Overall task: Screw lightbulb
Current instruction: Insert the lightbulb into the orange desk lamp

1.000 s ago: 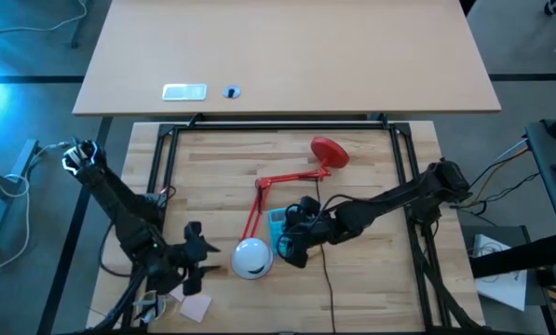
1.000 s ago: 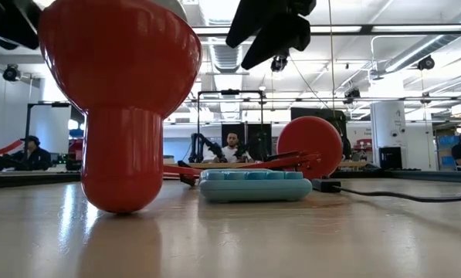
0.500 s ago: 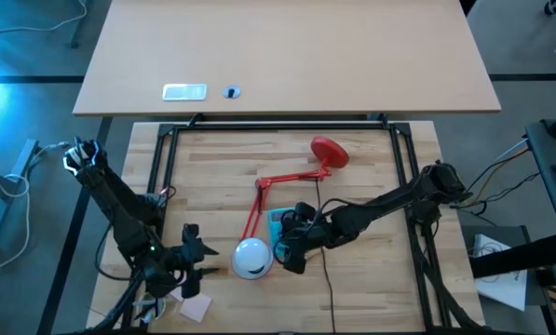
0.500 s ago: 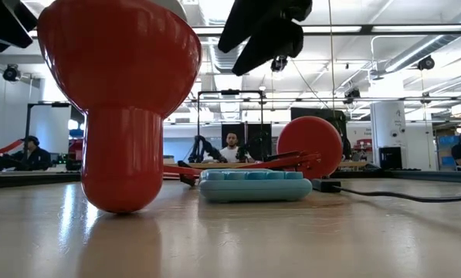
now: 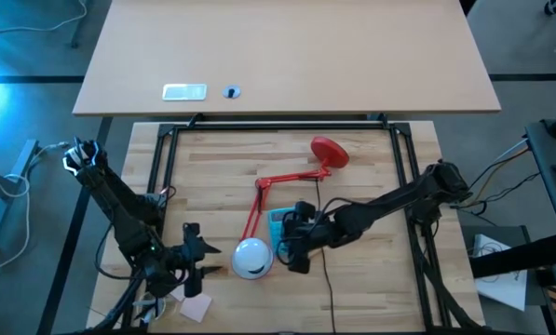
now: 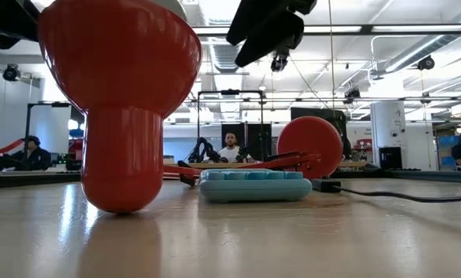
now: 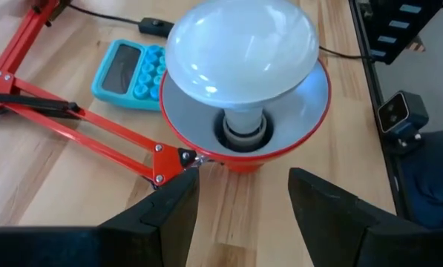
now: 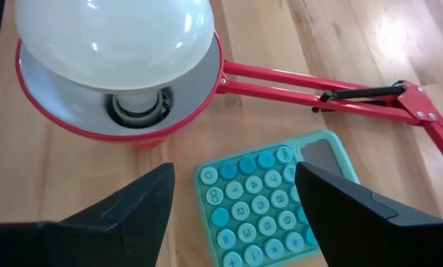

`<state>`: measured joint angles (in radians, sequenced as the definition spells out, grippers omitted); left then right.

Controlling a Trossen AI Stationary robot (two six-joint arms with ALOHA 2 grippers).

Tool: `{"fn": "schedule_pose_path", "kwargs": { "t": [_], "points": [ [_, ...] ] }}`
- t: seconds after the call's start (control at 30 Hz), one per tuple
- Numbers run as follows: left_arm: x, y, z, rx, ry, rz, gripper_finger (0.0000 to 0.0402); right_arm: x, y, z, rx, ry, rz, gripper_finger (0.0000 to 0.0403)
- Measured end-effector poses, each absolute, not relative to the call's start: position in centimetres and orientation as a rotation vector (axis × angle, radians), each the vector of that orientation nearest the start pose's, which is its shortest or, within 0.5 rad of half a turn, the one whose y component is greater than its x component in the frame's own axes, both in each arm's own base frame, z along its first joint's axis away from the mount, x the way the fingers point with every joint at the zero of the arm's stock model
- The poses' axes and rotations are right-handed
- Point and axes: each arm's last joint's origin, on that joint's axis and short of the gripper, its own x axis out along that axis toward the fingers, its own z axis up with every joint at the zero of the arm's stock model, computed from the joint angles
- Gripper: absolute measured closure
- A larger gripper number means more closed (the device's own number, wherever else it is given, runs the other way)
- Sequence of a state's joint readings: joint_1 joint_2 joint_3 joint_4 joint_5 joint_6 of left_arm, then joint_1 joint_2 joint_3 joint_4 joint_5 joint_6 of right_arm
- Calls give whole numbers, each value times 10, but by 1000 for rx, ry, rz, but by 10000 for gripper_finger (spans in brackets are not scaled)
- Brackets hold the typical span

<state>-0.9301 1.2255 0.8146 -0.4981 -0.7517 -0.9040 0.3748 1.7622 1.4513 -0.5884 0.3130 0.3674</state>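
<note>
One lightbulb (image 7: 240, 48) seated in one red lamp shade (image 7: 310, 122).
Left pincer (image 7: 243, 204) and right pincer (image 8: 232, 193) both gape, empty; one teal calculator (image 8: 269, 196) alongside on the table (image 5: 371, 158).

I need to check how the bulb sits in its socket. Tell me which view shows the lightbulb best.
The left wrist view: the lightbulb is at its upper middle, dome up, its neck visibly seated in the red lamp shade. The right wrist view shows the dome and neck too, partly cropped. The high view shows only a small white dome. The low view shows the shade's outside, hardly any bulb.
</note>
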Motion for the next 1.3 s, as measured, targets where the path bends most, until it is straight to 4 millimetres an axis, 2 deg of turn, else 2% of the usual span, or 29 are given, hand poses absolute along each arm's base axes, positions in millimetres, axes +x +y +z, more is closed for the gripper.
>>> {"fn": "schedule_pose_path", "kwargs": {
  "t": [0.27,0.87,1.1,1.3],
  "points": [
    [157,-175,239,-201,602,116,203,354,130,277,19,828,-86,123],
    [157,-177,239,-221,642,76,204,358,134,263,51,793,-18,156],
    [160,-181,238,-314,589,45,240,367,135,265,103,701,-16,198],
    [161,-183,236,-350,577,10,291,381,130,249,121,700,-43,263]
  ]
}}
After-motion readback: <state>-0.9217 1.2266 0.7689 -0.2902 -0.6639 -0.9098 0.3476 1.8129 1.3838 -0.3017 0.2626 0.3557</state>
